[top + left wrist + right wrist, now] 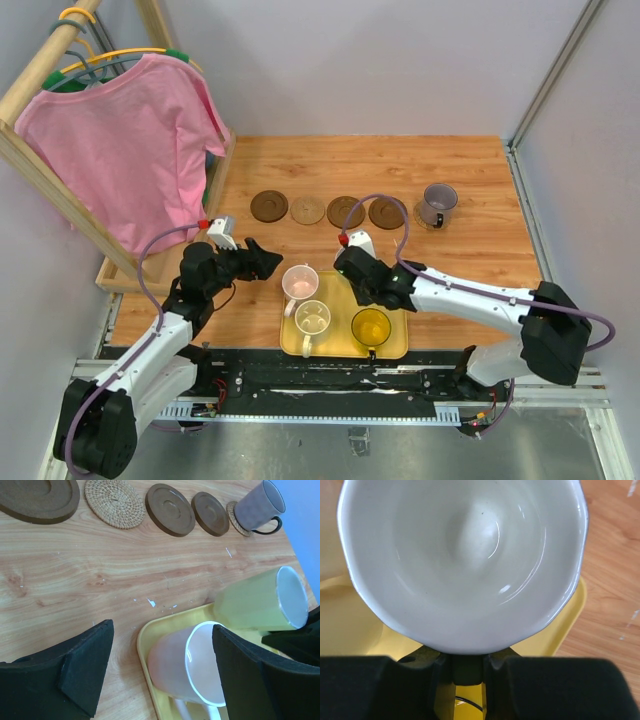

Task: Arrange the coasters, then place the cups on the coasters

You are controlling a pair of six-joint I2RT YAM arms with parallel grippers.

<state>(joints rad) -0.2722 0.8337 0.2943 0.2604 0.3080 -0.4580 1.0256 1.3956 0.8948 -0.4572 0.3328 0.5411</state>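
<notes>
Five coasters (346, 211) lie in a row beyond the yellow tray (398, 345). Four are bare, and the one at the right end of the row carries the greyish purple cup (438, 204).

Findings:
- The right gripper (467, 672) is at the tray's far edge, fingers drawn narrow and clamped low on the white-green cup (255, 602), apparently at its handle. The pictures do not show whether the cup's base has left the tray.
- The left gripper (162, 645) hangs at the tray's far left corner with fingers (85, 665) spread wide and nothing held. The pale pink cup (299, 282) stands between them, close to the right-hand one.
- The cream cup (312, 317) and the amber cup (371, 326) stand nearer the tray's front edge.

Assessment: the step in hand appears to be carrying the white-green cup off the tray to a bare coaster, probably the one beside the purple cup.

Recommendations:
- Raise the cup straight up until its base clears the tray lip before moving it outward.
- Keep it level, since a grip at the handle may let it swing.
- Lower it centred on the disc and release only once it is seated.
- Keep the path away from the purple cup and from the left gripper.
</notes>
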